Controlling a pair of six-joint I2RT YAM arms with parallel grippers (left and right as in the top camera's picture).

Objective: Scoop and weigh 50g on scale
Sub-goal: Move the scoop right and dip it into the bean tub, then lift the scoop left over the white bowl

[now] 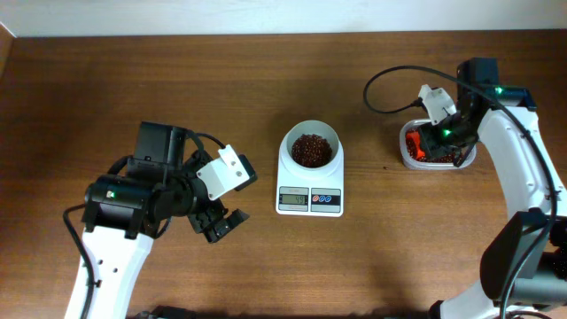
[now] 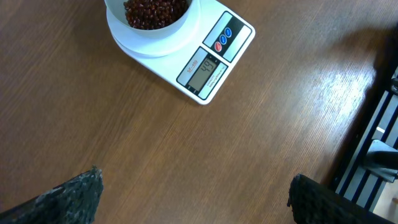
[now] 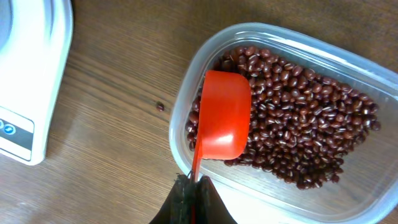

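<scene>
Placement seen from above is simple. The small white rectangular digital scale [image 1: 309, 190] lies in the middle of the brown wooden counter [image 1: 106, 80]. A round white bowl [image 1: 309, 133] with dark red beans [image 1: 310, 151] stands on its platform, so everything poured in is weighed at once. The clear plastic tub [image 1: 409, 158] of beans stands well apart on the right, within reach of the right hand [image 1: 440, 135], which hangs over it. The left hand [image 1: 221, 223] waits high on the left of the scale, apart from it and touching nothing.

From the left wrist, the two dark fingers [image 2: 68, 196] of the left hand [image 2: 196, 199] stand wide apart with only bare counter between them, so it holds nothing. Its camera looks at the grey display [image 2: 204, 67] of the scale [image 2: 186, 74], probably so that the reading can be watched. Digits show there, but I cannot read them surely.

From the right wrist, the right hand [image 3: 194, 202] is closed tight on the thin handle of an orange-red plastic scoop [image 3: 222, 115]. The cup of the scoop lies on the beans [image 3: 298, 118] near the wall of the tub [image 3: 186, 81], I think to take a portion. Whether it is filled I cannot tell. One stray bean [image 3: 160, 107] lies on the counter between the tub and the scale [image 3: 31, 74]. In my judgement the bowl is already well filled, so the next portion should be small.
</scene>
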